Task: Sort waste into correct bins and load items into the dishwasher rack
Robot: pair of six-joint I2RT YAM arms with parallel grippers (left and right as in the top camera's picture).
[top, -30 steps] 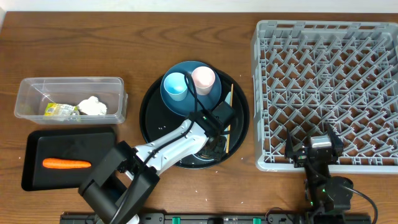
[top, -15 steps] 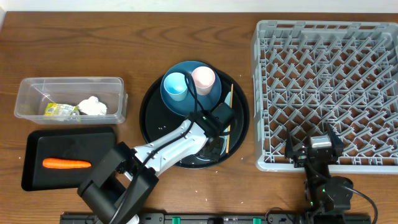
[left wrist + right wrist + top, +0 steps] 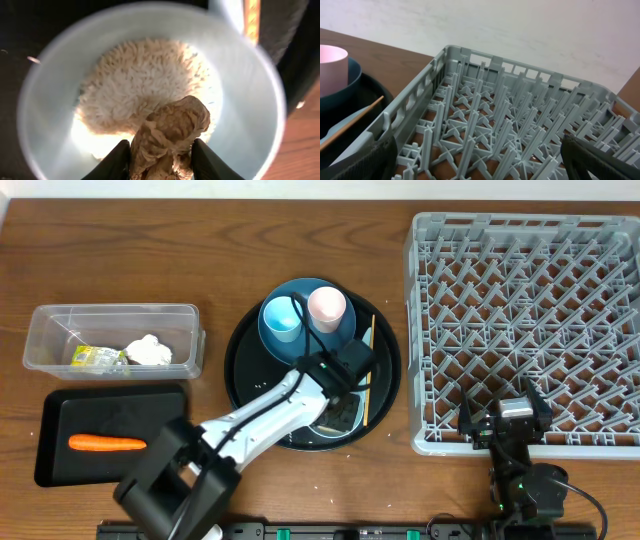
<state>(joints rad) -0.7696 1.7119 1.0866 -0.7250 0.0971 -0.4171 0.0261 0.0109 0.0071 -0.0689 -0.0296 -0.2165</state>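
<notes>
In the left wrist view my left gripper (image 3: pixel 161 161) is shut on a brownish food scrap (image 3: pixel 172 125) just above the rice (image 3: pixel 127 85) in the white bowl (image 3: pixel 262 95). Overhead, the left gripper (image 3: pixel 340 388) hovers over the bowl and hides it. A light-blue cup (image 3: pixel 282 317) and a pink cup (image 3: pixel 327 305) stand on the dark blue plate (image 3: pixel 300 345), with a chopstick (image 3: pixel 367 375) beside it. The carrot (image 3: pixel 107 444) lies in the black rectangular tray (image 3: pixel 60 415). The wrapper (image 3: pixel 97 357) and tissue (image 3: pixel 148 350) lie in the clear tub (image 3: pixel 110 315). My right gripper (image 3: pixel 505 425) is open and empty at the near edge of the grey rack (image 3: pixel 530 310). The spoon is beside the chopstick.
The plate, cups, bowl and chopstick all sit on a large round black tray (image 3: pixel 385 395) at the table's middle. In the right wrist view the rack's pegs (image 3: pixel 495 115) fill the frame, with the pink cup (image 3: pixel 330 67) and chopstick (image 3: pixel 350 130) at the left.
My left arm has shifted slightly over the bowl, the wrist a little farther from me. The right arm has not moved.
</notes>
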